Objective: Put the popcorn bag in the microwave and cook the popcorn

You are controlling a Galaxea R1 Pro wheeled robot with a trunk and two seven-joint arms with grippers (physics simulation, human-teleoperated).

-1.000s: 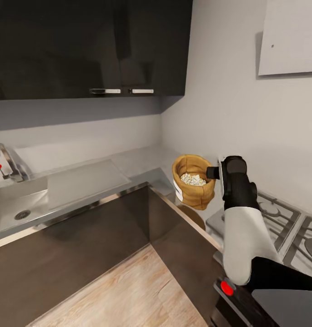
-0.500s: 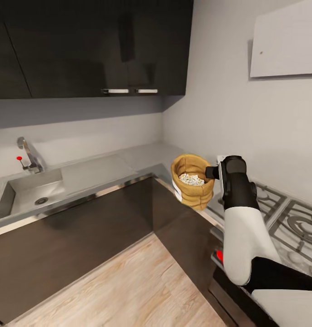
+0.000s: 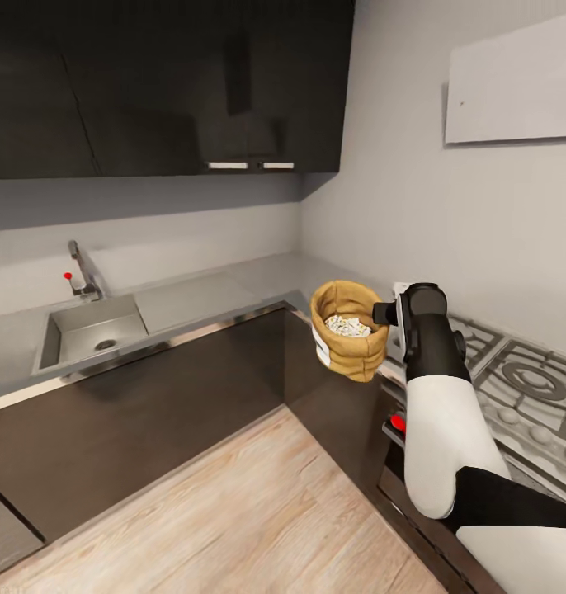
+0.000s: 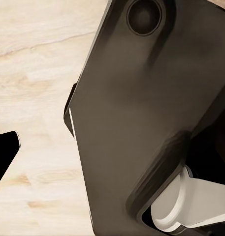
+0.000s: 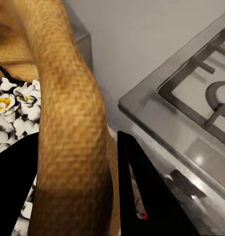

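The popcorn bag [image 3: 348, 340], a coarse tan burlap sack with a rolled rim and white label, is held aloft just beside the steel gas hob [image 3: 514, 388], its rim clamped by the right gripper [image 3: 385, 313]. Pale popcorn [image 3: 347, 326] is seen inside. Since the earlier frame, the sink [image 3: 91, 330] is shown further right as the camera has turned. The left gripper's state cannot be told.

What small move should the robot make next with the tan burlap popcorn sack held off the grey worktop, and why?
Probably keep carrying it level while turning to find the microwave. The right gripper pinches the rolled rim of the tan burlap popcorn sack, which hangs upright in front of the dark glossy cabinets, with pale kernels at its open top.
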